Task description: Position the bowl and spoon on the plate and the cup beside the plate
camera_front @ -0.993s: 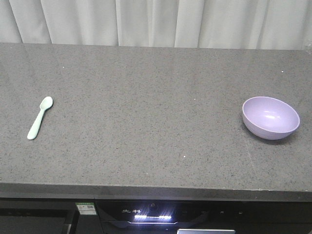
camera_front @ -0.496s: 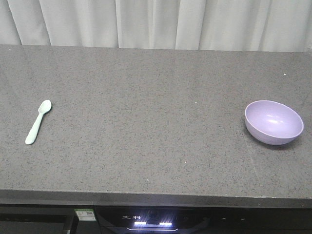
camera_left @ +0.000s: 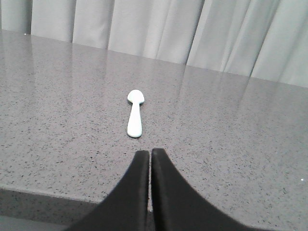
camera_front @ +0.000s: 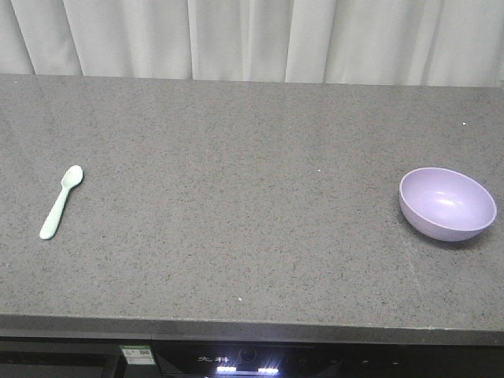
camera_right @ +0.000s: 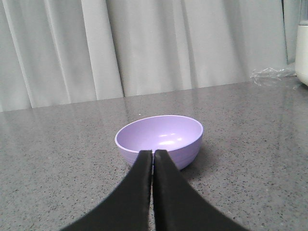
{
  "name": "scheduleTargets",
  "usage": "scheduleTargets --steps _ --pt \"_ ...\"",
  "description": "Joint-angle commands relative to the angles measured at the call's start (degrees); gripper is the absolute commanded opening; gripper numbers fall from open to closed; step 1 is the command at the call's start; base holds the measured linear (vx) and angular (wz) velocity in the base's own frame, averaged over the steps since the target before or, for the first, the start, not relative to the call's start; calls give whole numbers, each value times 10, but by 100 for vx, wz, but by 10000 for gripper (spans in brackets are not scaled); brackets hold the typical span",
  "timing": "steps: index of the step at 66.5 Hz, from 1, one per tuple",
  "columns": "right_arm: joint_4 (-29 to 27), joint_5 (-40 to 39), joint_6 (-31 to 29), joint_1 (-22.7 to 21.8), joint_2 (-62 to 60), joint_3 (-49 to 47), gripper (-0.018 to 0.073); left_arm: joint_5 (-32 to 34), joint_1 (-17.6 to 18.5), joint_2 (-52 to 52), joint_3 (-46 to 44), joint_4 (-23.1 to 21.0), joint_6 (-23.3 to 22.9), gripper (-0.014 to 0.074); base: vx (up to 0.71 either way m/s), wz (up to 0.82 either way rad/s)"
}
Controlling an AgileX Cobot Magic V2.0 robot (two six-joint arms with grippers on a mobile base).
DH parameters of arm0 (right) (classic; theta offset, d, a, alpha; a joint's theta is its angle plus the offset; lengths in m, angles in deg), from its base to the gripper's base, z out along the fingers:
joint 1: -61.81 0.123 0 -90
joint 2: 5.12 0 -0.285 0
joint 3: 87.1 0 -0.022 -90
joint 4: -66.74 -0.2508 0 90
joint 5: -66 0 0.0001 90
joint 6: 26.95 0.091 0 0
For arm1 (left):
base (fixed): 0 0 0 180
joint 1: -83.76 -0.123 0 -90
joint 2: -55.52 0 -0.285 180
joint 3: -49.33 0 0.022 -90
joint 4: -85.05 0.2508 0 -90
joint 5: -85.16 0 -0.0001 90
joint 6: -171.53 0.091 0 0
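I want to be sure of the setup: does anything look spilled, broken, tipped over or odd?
Nothing stands out. The bowl sits upright and empty at the right of the counter; the spoon lies flat at the left. Neither looks damaged. No plate or cup shows in any view.

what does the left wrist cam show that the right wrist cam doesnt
Only the left wrist view shows the spoon, lying flat on the counter ahead of the left gripper, jaws shut. Only the right wrist view shows the bowl, just beyond the right gripper, jaws also shut, plus a white object and crinkled clear plastic at the far right. Both share the grey speckled countertop and the white curtain behind it.
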Motion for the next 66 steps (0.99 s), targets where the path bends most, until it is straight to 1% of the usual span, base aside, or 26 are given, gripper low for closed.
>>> scheduleTargets --steps 1,66 --pt "5 -40 -4 -4 -5 4 -4 41 0 9 15 0 -5 -7 2 0" --pt "5 -41 -4 -4 -5 4 -4 41 0 9 15 0 -5 -7 2 0"
